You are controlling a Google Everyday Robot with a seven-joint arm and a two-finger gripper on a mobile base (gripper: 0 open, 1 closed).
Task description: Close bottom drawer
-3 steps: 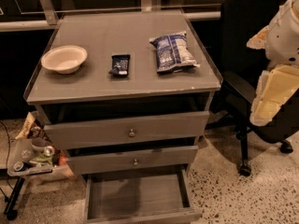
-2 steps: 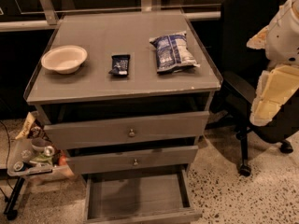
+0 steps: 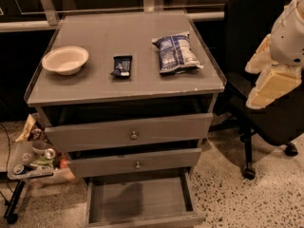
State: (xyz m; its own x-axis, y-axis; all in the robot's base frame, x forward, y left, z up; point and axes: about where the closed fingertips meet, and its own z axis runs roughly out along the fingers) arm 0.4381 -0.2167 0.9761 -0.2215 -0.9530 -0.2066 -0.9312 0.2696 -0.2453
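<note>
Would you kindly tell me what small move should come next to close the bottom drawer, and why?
Probably lower the gripper, now high at the right by the office chair, toward the front panel of the bottom drawer. That drawer stands pulled out with its grey floor exposed, and the gripper is far from it.

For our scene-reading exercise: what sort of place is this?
Probably an office: a black wheeled chair, a grey drawer cabinet with its bottom drawer open, and a speckled floor. The gripper hangs at the right, in front of the chair.
</note>
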